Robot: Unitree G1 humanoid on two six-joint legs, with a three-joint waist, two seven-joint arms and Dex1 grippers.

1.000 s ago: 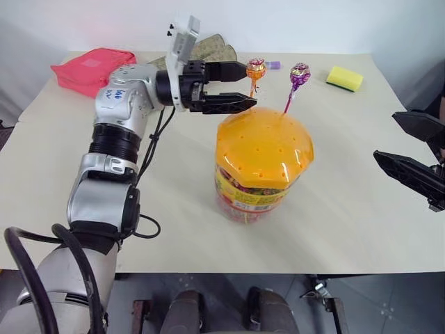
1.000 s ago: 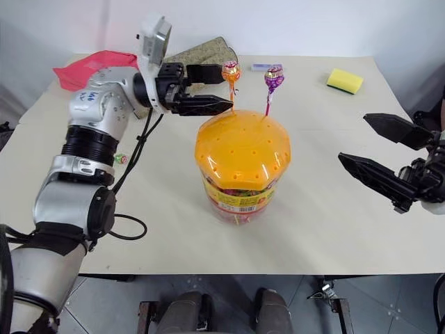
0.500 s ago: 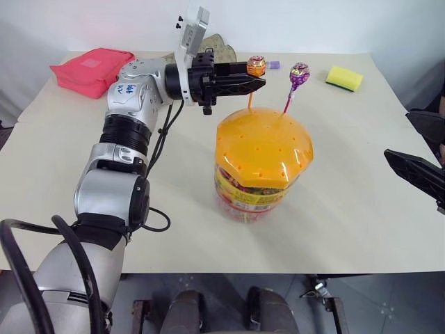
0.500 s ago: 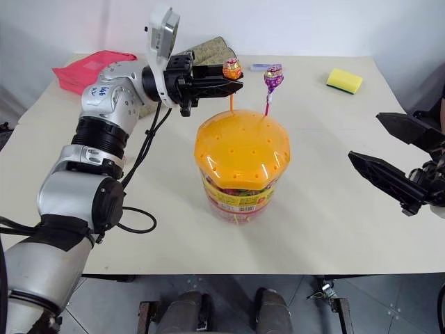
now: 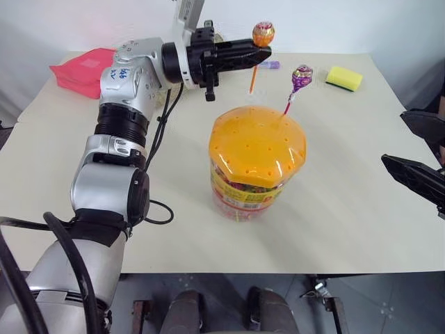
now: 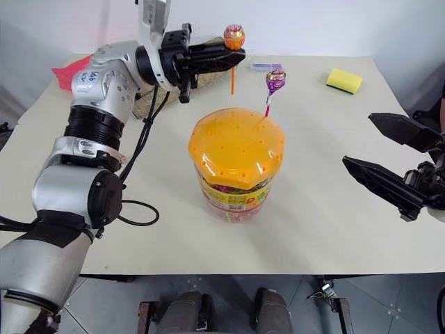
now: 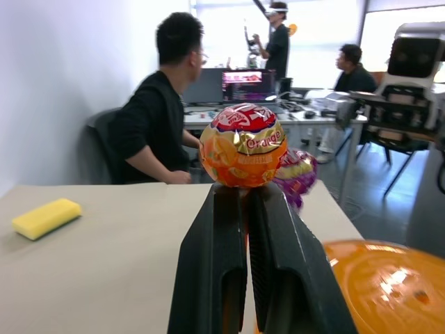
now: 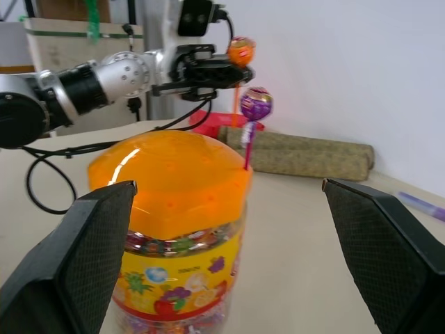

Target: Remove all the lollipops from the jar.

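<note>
The jar (image 5: 256, 174), a clear tub of sweets with a domed orange lid (image 5: 257, 142), stands mid-table. A purple lollipop (image 5: 300, 75) on a pink stick stands upright in a hole at the lid's far edge. My left gripper (image 5: 256, 50) is shut on the orange lollipop (image 5: 263, 33) just under its head, above and behind the lid. Its orange stick (image 5: 253, 78) hangs free of the lid. The left wrist view has that lollipop (image 7: 243, 146) sitting over the closed fingers (image 7: 212, 271). My right gripper (image 6: 359, 139) is open and empty, right of the jar.
At the table's far left lies a red pouch (image 5: 87, 66), and a yellow sponge (image 5: 345, 76) lies far right. Patterned rolls (image 8: 306, 156) and a purple tube (image 5: 271, 65) lie behind the jar. People sit at desks (image 7: 156, 132) beyond the table.
My left gripper closed on the orange lollipop's stick and lifted it up out of the lid. The purple lollipop and my right gripper stayed in place.
</note>
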